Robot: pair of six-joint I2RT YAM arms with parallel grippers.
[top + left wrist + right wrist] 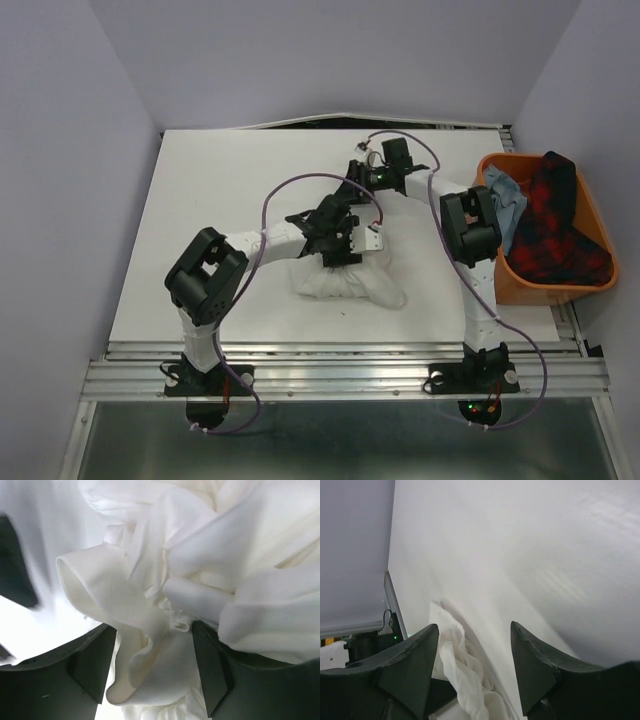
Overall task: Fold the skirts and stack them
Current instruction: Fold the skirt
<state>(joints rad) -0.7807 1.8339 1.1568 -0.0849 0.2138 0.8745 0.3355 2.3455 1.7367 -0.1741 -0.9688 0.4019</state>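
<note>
- On the table [230, 220], the white skirt [350, 285] is seen heaped directly under the left pincer [152, 650]; thin, limp and light, it is best taken by a hem edge.
- The plaid skirt [555, 225] and denim skirt [505, 195] are piled in the orange tub [540, 285], well right of the right pincer [472, 640].
- Both pincers are spread open: loose ruffles lie between the left's fingers, unpinched; nothing is held by the right.

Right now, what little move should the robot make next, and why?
Probably lift the left gripper off the white skirt. Its jaws stand open with loose folds between them, and the skirt lies crumpled on the table, so grabbing an edge might spread it better.
</note>
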